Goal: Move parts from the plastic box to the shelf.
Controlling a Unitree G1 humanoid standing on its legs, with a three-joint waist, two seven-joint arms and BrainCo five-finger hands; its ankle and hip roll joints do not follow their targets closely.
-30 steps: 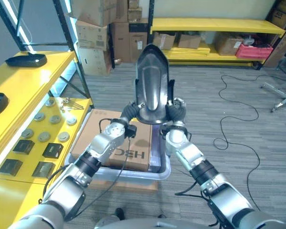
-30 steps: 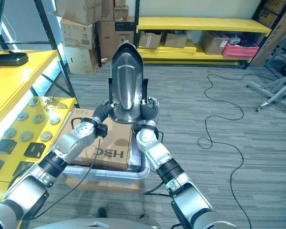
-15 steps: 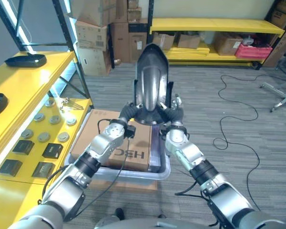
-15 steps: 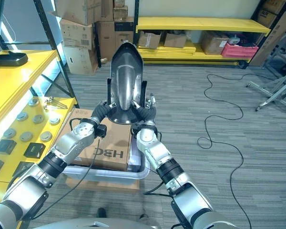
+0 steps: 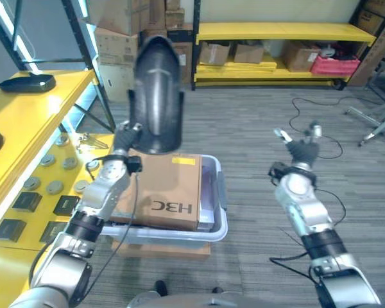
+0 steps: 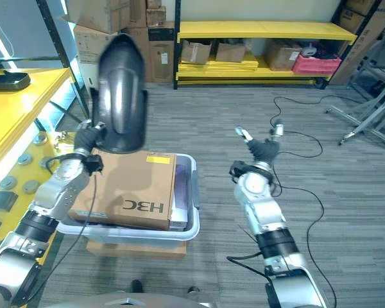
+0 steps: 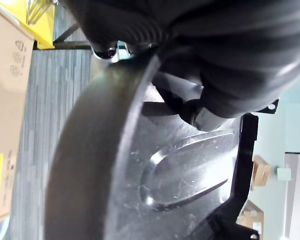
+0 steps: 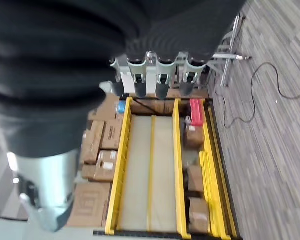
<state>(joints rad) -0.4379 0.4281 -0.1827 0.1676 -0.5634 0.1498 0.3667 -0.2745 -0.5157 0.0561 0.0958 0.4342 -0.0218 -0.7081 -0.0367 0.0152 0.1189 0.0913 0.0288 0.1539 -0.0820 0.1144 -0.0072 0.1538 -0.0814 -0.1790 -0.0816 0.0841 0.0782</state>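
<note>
A large dark grey moulded shell part (image 5: 155, 90) stands upright in the air, over the left end of the plastic box (image 5: 219, 192). My left hand (image 5: 124, 136) is shut on its lower edge, and the part's inner face with a raised oval (image 7: 190, 160) shows just beyond that hand. My right hand (image 6: 262, 151) is out to the right over the carpet, apart from the part. It is open and holds nothing, its fingers (image 8: 150, 75) straight. The pale box sits on a low brown cardboard box and holds a brown cardboard carton (image 5: 165, 191).
A yellow shelf (image 5: 32, 122) runs along the left, carrying round discs (image 5: 54, 187), black flat pads (image 5: 25, 201) and a black tray (image 5: 27, 82). Stacked cartons (image 5: 122, 38) stand by the rack post. A long yellow rack (image 5: 276, 32) with boxes lines the far wall.
My right hand has let go of the shell part and swung out to the right. The left hand alone has carried the part leftward, towards the yellow shelf. The camera has shifted too.
</note>
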